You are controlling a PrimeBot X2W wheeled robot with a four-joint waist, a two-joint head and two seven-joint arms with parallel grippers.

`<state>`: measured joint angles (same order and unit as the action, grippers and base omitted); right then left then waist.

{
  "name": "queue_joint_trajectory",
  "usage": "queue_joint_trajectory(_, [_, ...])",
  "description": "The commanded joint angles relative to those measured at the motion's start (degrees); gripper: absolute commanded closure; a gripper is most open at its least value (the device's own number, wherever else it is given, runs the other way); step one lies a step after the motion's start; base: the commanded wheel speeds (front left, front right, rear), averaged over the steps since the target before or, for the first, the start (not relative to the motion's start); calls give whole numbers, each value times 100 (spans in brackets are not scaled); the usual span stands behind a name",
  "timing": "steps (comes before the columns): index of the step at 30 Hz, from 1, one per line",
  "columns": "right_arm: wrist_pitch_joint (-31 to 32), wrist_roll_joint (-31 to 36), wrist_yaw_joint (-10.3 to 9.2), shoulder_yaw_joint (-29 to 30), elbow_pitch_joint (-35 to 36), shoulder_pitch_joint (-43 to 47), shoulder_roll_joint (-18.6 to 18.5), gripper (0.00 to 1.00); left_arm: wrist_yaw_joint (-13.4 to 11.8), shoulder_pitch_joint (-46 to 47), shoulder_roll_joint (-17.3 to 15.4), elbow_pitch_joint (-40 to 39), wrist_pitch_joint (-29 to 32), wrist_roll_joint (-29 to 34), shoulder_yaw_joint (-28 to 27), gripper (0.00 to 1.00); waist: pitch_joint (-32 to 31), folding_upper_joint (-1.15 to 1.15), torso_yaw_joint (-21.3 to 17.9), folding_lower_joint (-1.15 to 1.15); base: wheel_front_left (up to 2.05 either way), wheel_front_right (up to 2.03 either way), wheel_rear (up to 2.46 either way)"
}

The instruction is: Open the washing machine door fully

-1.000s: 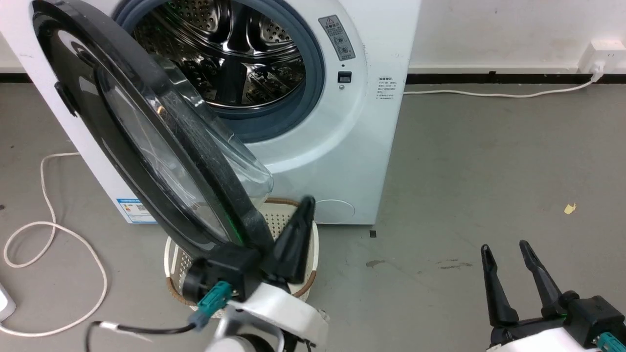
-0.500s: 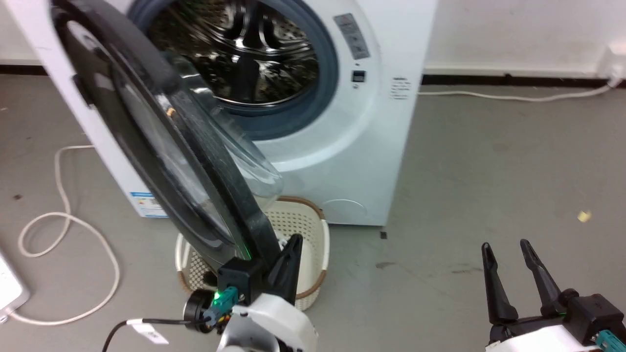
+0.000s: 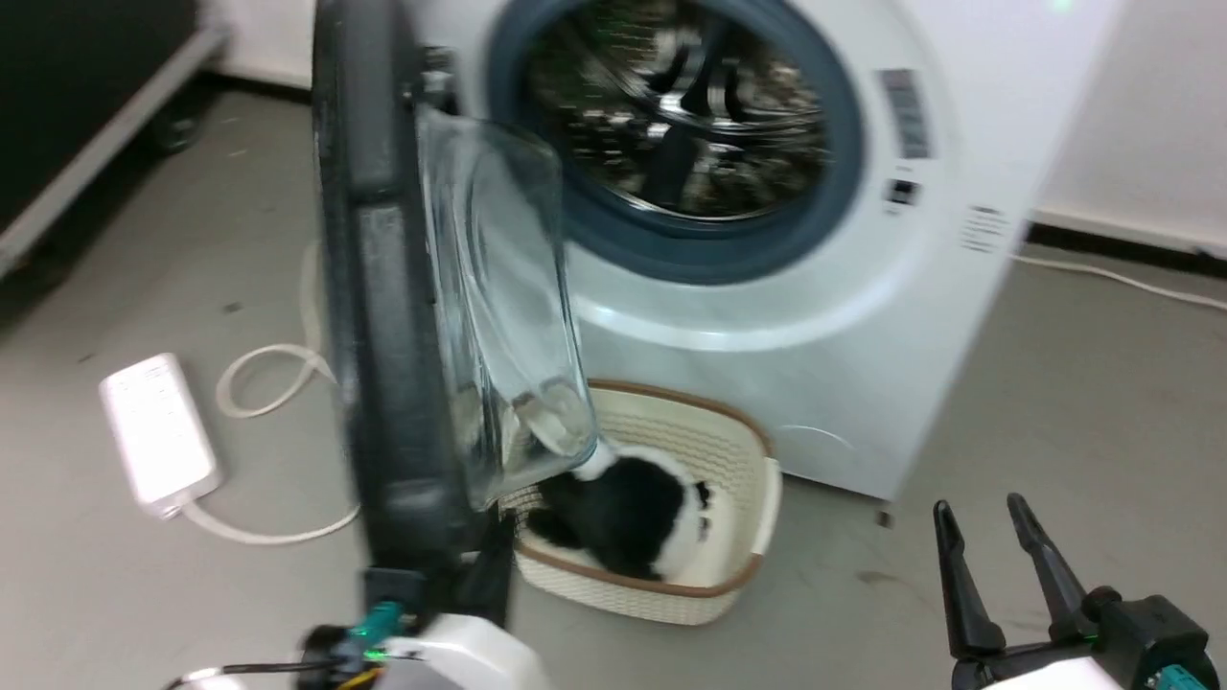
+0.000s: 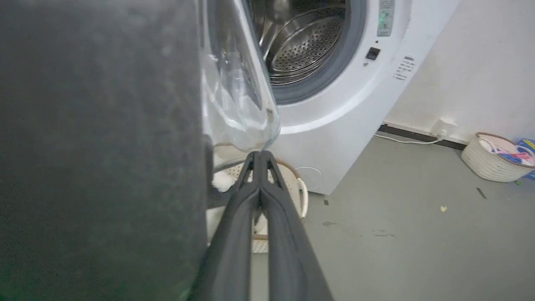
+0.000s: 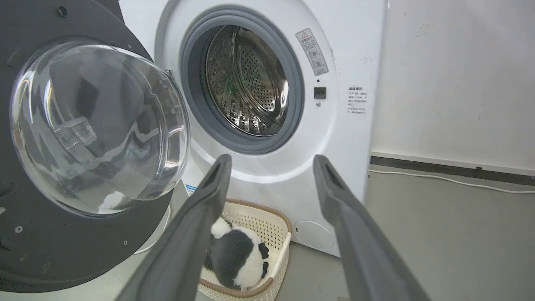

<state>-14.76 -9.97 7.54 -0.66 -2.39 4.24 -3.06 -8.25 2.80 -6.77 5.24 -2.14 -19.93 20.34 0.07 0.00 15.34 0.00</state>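
In front of the washing machine [image 3: 767,364], low on the grey floor [image 3: 1054,383], a cream lattice basket [image 3: 633,599] with a brown rim stands just beside the white front panel. A black-and-white plush toy [image 3: 623,517] lies in it. The basket sits under the washing machine door [image 3: 383,316], right where the left hand [image 4: 260,155] works. The door stands swung out to the left of the opening, edge-on in the head view. Its clear glass bowl [image 3: 498,287] bulges to the right, towards the steel drum [image 3: 690,115] and the grey gasket [image 3: 839,182].

The left hand is clenched with its fingers pressed together and nothing between them. It is close against the inner side of the door's black ring at its near lower edge; whether it touches the ring is hard to tell. The right hand [image 3: 983,506] is released, fingers spread and holding nothing, near and well to the right of the machine.

On the floor to the left lie a white power strip [image 3: 158,431] and a looped white cable [image 3: 259,374]. Far to the right, a second pale basket [image 4: 489,161] with coloured cloth stands by the white wall [image 5: 459,83]. A black skirting strip [image 5: 451,169] runs along the foot of the wall, with a thin white cord [image 5: 451,180] beside it.
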Motion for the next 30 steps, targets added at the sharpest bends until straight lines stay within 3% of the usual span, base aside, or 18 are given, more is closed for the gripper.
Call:
queue_joint_trajectory(1, [-24, -37, -5, -19, -9, 38, 18, 0, -61, -68, -120, -35, -3, -47, -136, 100, -23, 0, 429, 0, 0, 0, 0])
queue_joint_trajectory(10, [-24, -10, -5, -133, 8, -152, 18, 0, -358, -112, -650, -262, 14, -371, -1055, 100, 315, 0, 847, 0, 0, 0, 0])
queue_joint_trajectory(19, [-23, 297, -5, -145, 11, -386, 17, 0, -381, 282, -1242, -61, 133, -747, -1877, 100, 966, 0, 678, 0, 0, 0, 0])
queue_joint_trajectory(25, [14, 377, -5, -82, 92, -566, -85, 0, -196, 659, -1596, 529, 62, -1359, -2645, 100, 1364, 0, 470, 0, 0, 0, 0])
queue_joint_trajectory(30, [81, 385, -5, -43, 182, -620, -236, 0, -44, 1019, -1925, 1124, -92, -1523, -2963, 100, 1588, 0, 370, 0, 0, 0, 0])
